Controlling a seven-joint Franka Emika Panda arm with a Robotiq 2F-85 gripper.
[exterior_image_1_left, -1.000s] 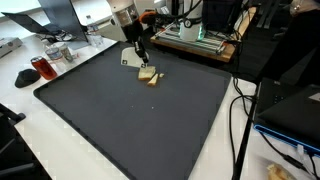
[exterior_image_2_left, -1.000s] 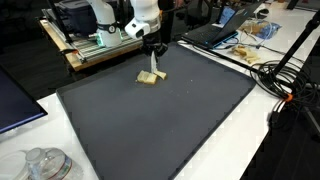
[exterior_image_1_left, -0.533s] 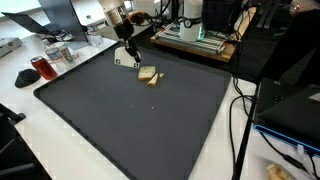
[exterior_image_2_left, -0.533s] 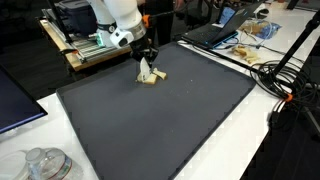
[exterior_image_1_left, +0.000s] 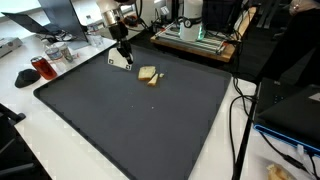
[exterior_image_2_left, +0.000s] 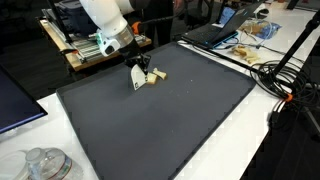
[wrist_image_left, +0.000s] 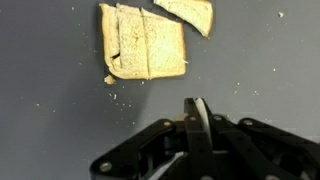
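Since a second ago the gripper (exterior_image_1_left: 121, 58) has drawn away from the bread slice (exterior_image_1_left: 148, 73), which lies unmoved on the dark mat (exterior_image_1_left: 140, 120). In the wrist view the fingers are clenched together, on a thin white blade. The slice sits at eleven o'clock of them, apart, with a smaller piece (wrist_image_left: 190, 12) near its upper corner at twelve o'clock.

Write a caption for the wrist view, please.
Shut gripper over a dark mat, bread pieces lying just ahead.

Two high exteriors, downward wrist; shared bread (exterior_image_1_left: 149, 75)
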